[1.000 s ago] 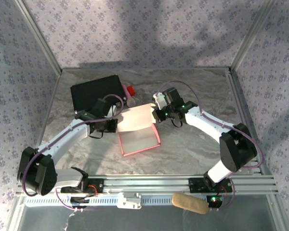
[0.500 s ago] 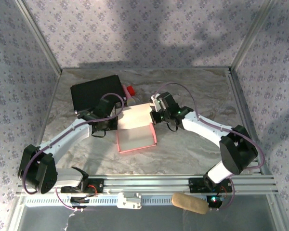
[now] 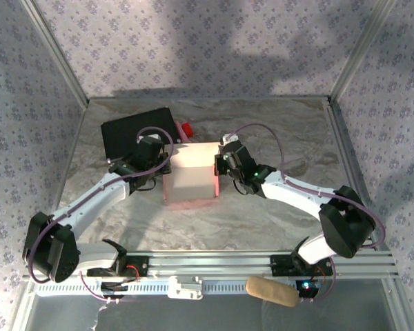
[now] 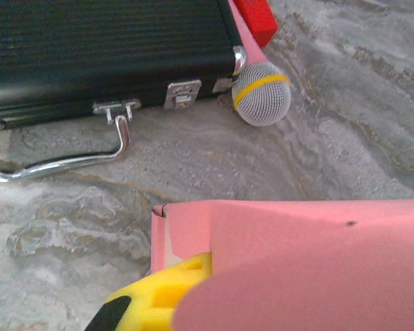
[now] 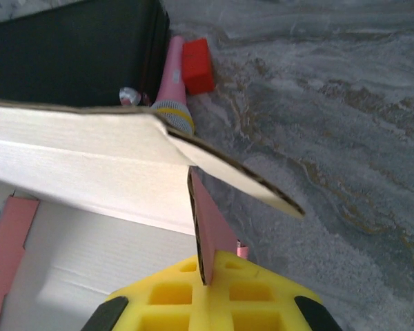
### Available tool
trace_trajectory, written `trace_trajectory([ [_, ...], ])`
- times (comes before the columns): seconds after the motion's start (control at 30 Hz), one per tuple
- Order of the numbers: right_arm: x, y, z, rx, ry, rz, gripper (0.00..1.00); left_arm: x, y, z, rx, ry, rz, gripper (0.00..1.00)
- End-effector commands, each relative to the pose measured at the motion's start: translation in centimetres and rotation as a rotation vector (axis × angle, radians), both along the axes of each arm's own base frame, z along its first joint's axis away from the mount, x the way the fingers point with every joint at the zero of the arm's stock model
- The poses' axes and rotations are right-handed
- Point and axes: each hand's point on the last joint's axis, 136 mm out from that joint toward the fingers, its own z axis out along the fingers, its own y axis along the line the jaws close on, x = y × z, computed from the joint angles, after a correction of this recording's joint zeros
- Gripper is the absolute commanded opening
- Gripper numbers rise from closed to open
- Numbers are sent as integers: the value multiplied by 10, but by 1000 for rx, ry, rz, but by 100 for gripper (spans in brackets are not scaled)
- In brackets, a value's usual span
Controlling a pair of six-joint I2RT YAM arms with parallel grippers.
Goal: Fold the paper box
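pink cardboard, thin stuff: the paper box [image 3: 191,181] sits mid-surface [image 3: 276,214], flanked by both arms, just in front of the black case [image 3: 133,131]. from above, its big panel is tipped over the tray and doesn't look seated. left claw [image 3: 163,167] is at the box's left edge, right claw [image 3: 219,165] at its right edge. on the left wrist cam i get one yellow pad [image 4: 157,298] tucked under a pink panel; can't tell if that claw is clamped or apart. right wrist cam: a pink side wall stands edge-on across the yellow pad [image 5: 214,296], with the whitish panel leaning overhead. can't tell there either.

risks as i read them:
- the panel isn't tucked, so any release likely lets it spring up.
- push too hard and the side wall buckles or creases off the score line.
- an uneven push from the two sides skids the box along the smooth surface, toward the microphone [image 4: 261,93] and red block [image 5: 196,65] just behind it.
- the claws are near each other, so a clash is possible if both close in.
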Motion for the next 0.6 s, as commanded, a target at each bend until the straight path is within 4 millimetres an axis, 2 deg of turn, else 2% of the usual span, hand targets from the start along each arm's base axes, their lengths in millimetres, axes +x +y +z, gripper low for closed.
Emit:
trace_trajectory([
  [0.0,8,15,9,82,-65,1,0,15,-21,16,-110,-109,-50,0],
  [0.2,3,18,-2,97,-95,6,0,10,-18,-7,-122,-140,-57,0],
  [0.57,-15,15,-29,83,-123,-4,0,-6,-14,-12,-163,-252,-74,0],
])
